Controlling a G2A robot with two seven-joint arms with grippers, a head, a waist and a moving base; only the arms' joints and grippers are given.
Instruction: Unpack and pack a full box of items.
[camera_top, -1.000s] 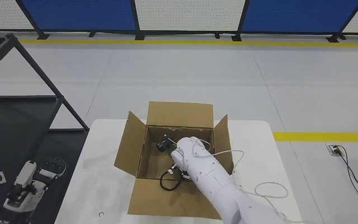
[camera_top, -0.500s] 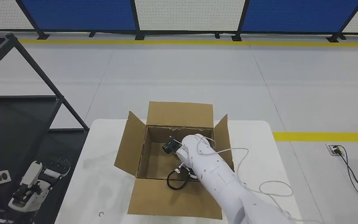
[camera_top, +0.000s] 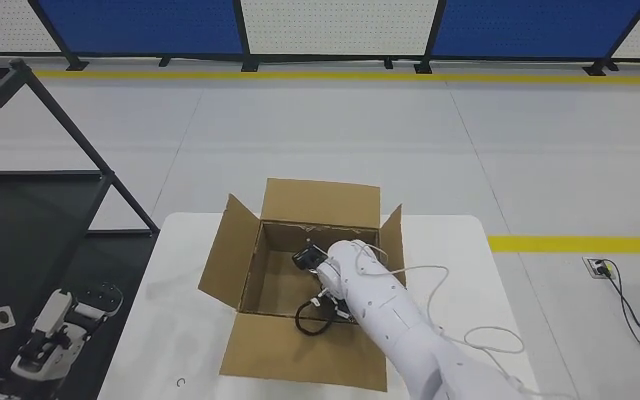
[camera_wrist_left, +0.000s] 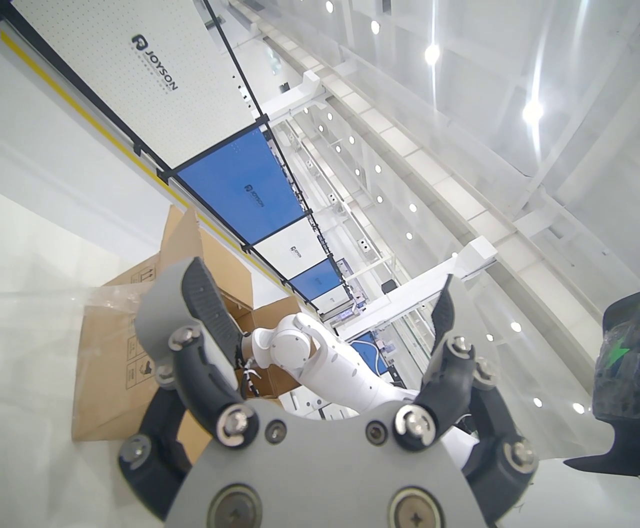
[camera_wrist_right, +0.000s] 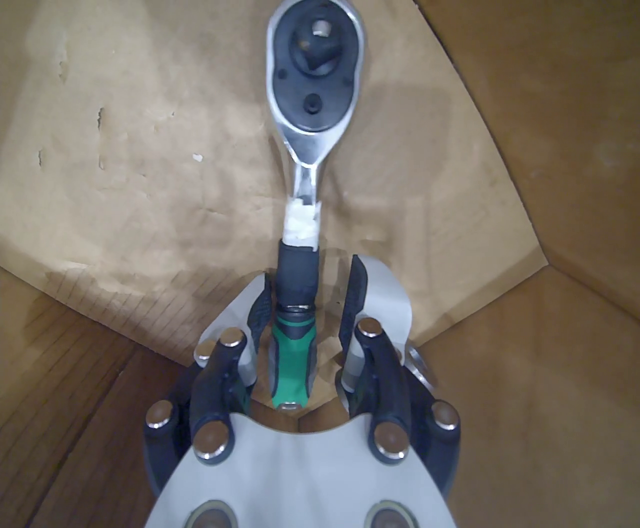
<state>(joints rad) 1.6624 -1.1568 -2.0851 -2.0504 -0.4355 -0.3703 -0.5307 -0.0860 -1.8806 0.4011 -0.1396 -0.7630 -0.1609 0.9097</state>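
Note:
An open cardboard box (camera_top: 322, 205) stands on the white table (camera_top: 180, 300). My right arm (camera_top: 370, 300) reaches down into it. In the right wrist view a ratchet wrench (camera_wrist_right: 312, 75) with a chrome head and a green and black handle lies on the box floor (camera_wrist_right: 125, 150). My right gripper (camera_wrist_right: 310, 280) is open around the handle: one pad (camera_wrist_right: 260, 310) touches it, the other stands a little apart. My left gripper (camera_top: 45, 340) hangs off the table's left side, open and holding nothing (camera_wrist_left: 325, 305).
A black cable loop (camera_top: 310, 320) hangs from the right arm inside the box. The box flaps (camera_top: 222, 255) stand outward on all sides. A dark metal frame (camera_top: 90, 170) stands left of the table. White cables (camera_top: 480, 340) trail over the table's right part.
The right arm shifted slightly to the right inside the box, and the box turned a little, its left flap swinging outward. The left gripper barely moved.

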